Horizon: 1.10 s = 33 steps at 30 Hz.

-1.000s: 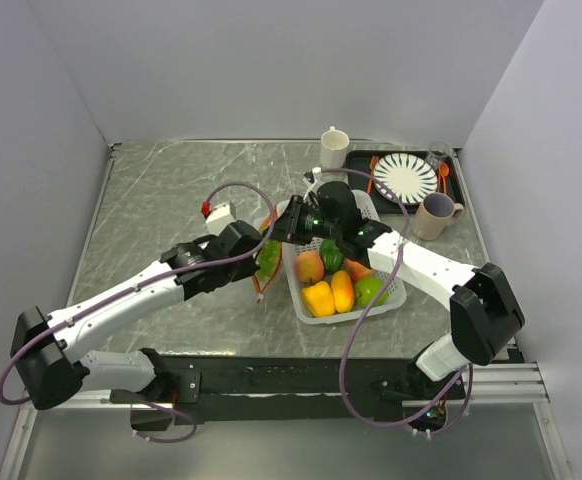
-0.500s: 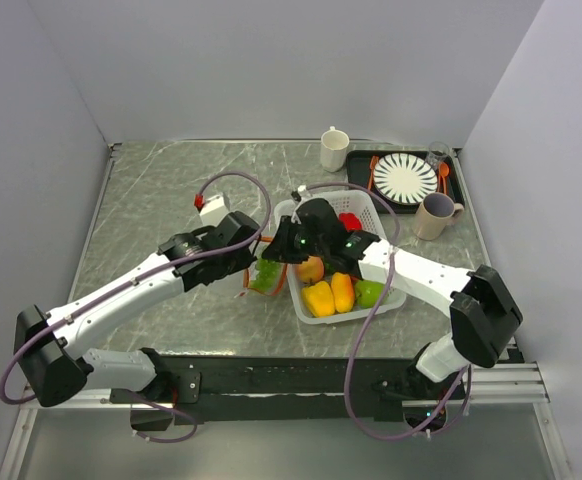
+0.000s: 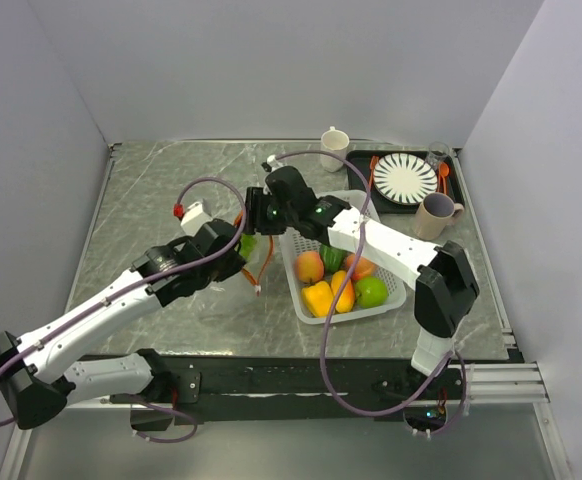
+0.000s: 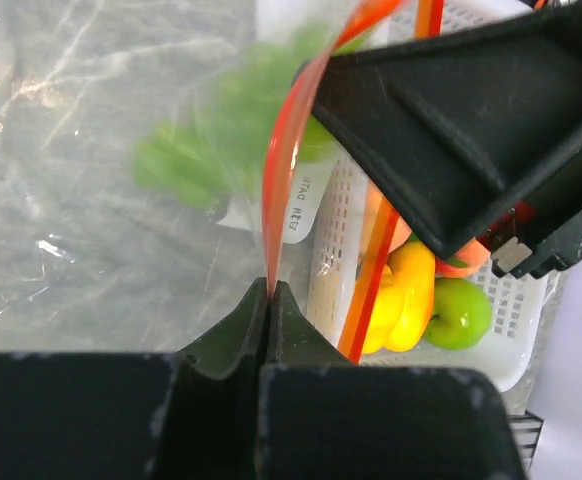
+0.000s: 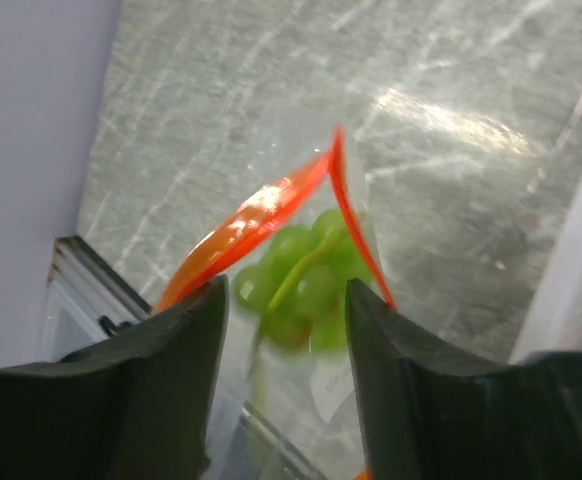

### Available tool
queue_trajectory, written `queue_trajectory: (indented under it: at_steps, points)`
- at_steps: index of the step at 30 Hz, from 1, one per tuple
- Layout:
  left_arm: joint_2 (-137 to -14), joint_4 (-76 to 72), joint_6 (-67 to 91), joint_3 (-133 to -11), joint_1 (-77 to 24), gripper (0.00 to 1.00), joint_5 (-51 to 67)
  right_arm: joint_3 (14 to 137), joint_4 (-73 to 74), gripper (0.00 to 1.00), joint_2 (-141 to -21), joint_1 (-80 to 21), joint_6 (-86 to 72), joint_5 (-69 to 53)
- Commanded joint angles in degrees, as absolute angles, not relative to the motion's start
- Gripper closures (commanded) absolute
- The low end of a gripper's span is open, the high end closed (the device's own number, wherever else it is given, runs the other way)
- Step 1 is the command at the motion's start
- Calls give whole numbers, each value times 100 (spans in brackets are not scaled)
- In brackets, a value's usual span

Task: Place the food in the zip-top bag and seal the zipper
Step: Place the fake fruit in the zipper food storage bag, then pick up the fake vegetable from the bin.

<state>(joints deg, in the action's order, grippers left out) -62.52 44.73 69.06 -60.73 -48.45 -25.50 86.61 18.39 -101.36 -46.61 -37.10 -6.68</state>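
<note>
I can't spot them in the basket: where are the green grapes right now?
The grapes are inside the clear bag, just below its orange-red mouth in the right wrist view. From above, that bag is just left of the white basket.

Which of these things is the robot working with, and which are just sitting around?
Part of the job: zip-top bag, zipper, grapes inside it.
Just lying about: peach, yellow pepper, green apple in the basket, white mug, striped plate, beige mug.
</note>
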Motion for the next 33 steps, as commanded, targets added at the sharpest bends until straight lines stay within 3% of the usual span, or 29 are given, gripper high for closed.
queue_trajectory:
  at_steps: [1, 5, 11, 14, 22, 24, 33]
  points:
    - [-6187, 4631, 7189, -6056, -4843, 99, -2777, 8974, 2399, 25, -9941, -4658, -3375, -300]
    - [-6380, 4675, 7093, -6134, -4843, 99, -2953, 8772, 2584, 22, -9381, -4632, -3401, 122]
    - [-6478, 4694, 6952, -6135, -4825, 99, -3059, 7516, 2470, 21, -8036, -4167, -3673, 860]
    - [-6355, 4282, 6777, -5889, -4825, 99, -2866, 6779, 2505, 21, -7805, -3587, -3640, 381]
    - [-6143, 3797, 6355, -5616, -4825, 99, -2733, 6503, 2804, 11, -8279, -3129, -3164, 509]
    - [-6074, 3710, 6250, -5555, -4825, 99, -2681, 6705, 2979, 9, -8507, -3085, -3120, 1024]
    - [-5880, 3604, 6258, -5431, -4816, 99, -2768, 7620, 3691, 9, -9843, -2918, -3322, 1248]
